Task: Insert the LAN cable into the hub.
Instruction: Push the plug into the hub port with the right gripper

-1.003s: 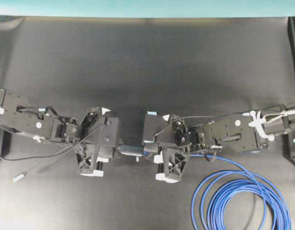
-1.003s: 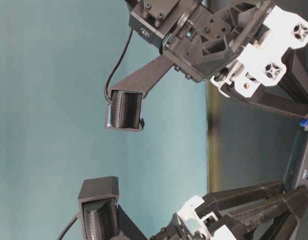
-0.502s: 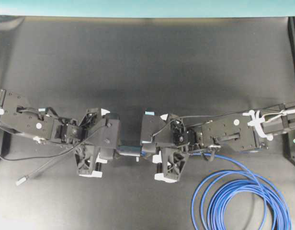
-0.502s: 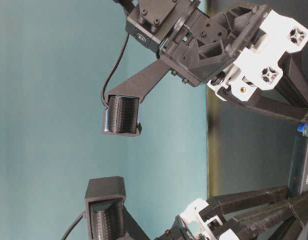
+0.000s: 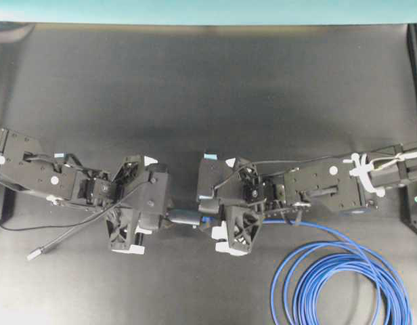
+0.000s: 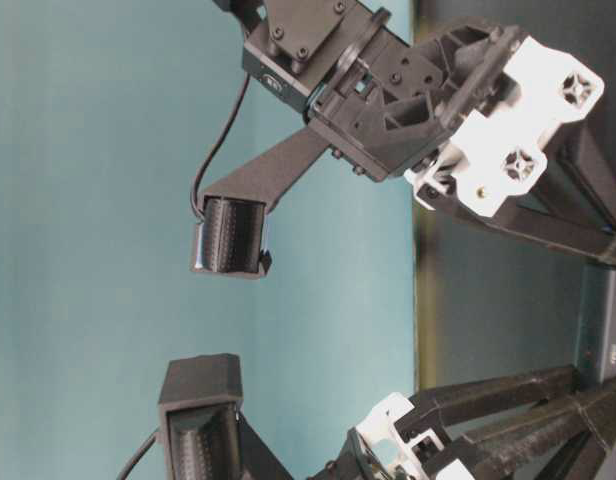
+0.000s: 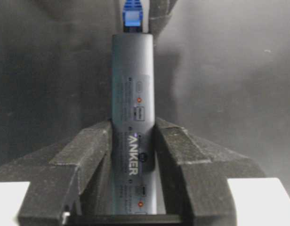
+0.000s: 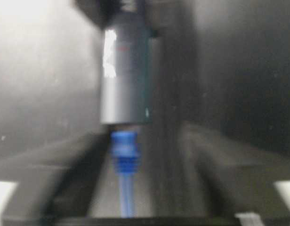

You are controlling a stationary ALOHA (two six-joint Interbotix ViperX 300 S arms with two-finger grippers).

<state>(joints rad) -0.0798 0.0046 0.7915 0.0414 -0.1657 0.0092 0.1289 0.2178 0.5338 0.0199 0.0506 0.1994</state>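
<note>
Left gripper clamps the hub. LAN cable plug is seated in the hub end. Right gripper jaws appear spread, blurred.

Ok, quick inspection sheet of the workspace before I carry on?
Surface: black table, bare around the arms.
Job's things: hub held level; LAN cable boot sits against its end, plug apparently seated.
Clutter: nothing seen.
Grippers: left pincer clamped on the hub; right pincer open, fingers clear of the boot.
Cables: blue coil lies loose at lower right; grey cord trails to lower left.
Surroundings: teal wall behind the table.
</note>
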